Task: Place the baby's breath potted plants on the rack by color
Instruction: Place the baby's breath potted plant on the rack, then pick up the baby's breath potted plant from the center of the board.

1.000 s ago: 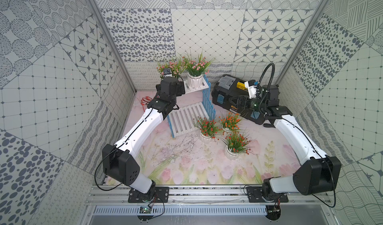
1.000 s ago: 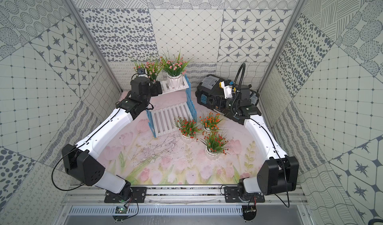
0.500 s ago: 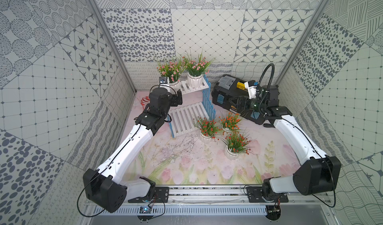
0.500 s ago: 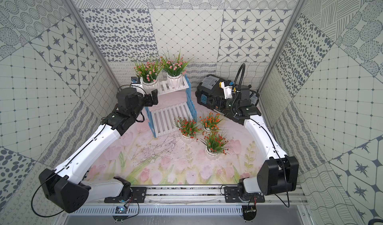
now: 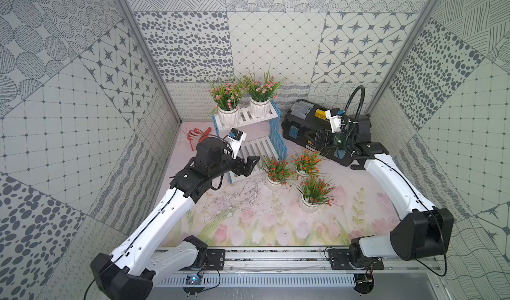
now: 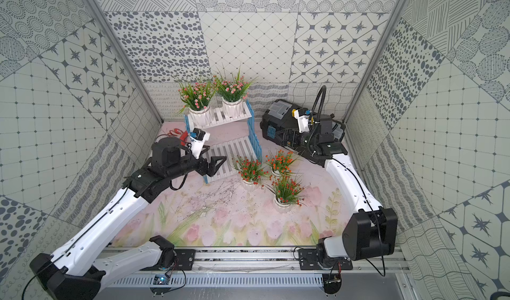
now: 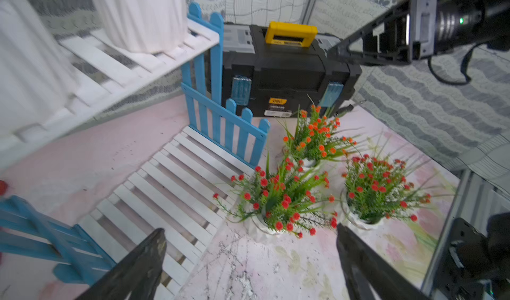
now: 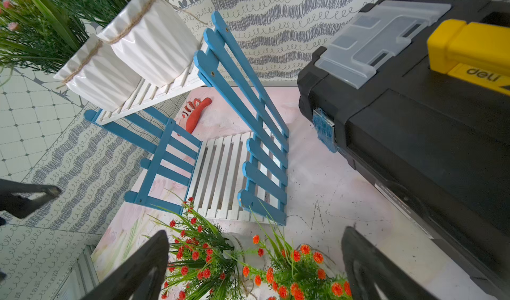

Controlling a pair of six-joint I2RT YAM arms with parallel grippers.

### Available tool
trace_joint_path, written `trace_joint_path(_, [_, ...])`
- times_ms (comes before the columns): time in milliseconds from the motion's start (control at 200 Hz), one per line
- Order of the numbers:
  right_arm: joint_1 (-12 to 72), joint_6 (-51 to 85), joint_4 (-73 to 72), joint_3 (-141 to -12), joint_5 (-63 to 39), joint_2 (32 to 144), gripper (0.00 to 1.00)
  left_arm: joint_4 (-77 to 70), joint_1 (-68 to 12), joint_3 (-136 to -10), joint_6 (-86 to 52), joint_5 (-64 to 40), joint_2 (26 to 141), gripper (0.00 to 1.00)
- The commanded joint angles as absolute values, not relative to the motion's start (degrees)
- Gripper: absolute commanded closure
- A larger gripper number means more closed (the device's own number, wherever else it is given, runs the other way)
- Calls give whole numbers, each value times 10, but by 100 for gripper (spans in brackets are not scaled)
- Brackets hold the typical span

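Now the left end effector (image 7: 249, 229) stands wide open, empty — the right end effector (image 8: 255, 232) apparently likewise — orange-red plants (image 5: 276, 171) at the rack's (image 5: 259, 146) four o'clock.

Bright, even light; soft shadows; left wrist view motion-blurred.

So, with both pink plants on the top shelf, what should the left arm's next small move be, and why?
Probably ease the left end effector forward and down around the nearest red plant, to grip its pot. The jaws stand open and empty, pointed at that plant, and the lower shelf right beside it is bare.
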State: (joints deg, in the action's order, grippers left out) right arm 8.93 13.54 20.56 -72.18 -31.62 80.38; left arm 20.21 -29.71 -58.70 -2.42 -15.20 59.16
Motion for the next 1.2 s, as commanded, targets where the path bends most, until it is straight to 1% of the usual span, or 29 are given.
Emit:
trace_joint_path(0, [91,144,177,-713,-315,786,2,163,-340,-497,-107,-204,576,4])
trace_joint_path(90, [91,143,176,-711,-316,784,2,105,-384,-450,-143,-159,580,4])
trace_joint_path(200, [91,140,177,-710,-316,781,2,76,-446,-435,-156,-86,612,3])
trace_joint_path(450, [88,134,178,-704,-309,771,2,35,-499,-423,-280,59,687,2])
trace_joint_path(575, [86,135,173,-700,-307,771,2,-10,-543,-402,-345,139,722,2])
trace_joint_path(790, [85,138,161,-695,-308,766,2,-61,-656,-428,-387,371,827,2])
trace_joint_path(905, [84,139,157,-692,-309,762,2,-133,-680,-420,-385,458,876,2])
trace_joint_path(1000, [83,136,160,-690,-311,759,2,-197,-681,-403,-383,491,903,2])
trace_joint_path(1076, [81,135,159,-687,-311,755,2,-231,-681,-403,-357,505,924,2])
trace_joint_path(1196, [80,136,156,-686,-315,755,2,-298,-680,-402,-314,491,952,1])
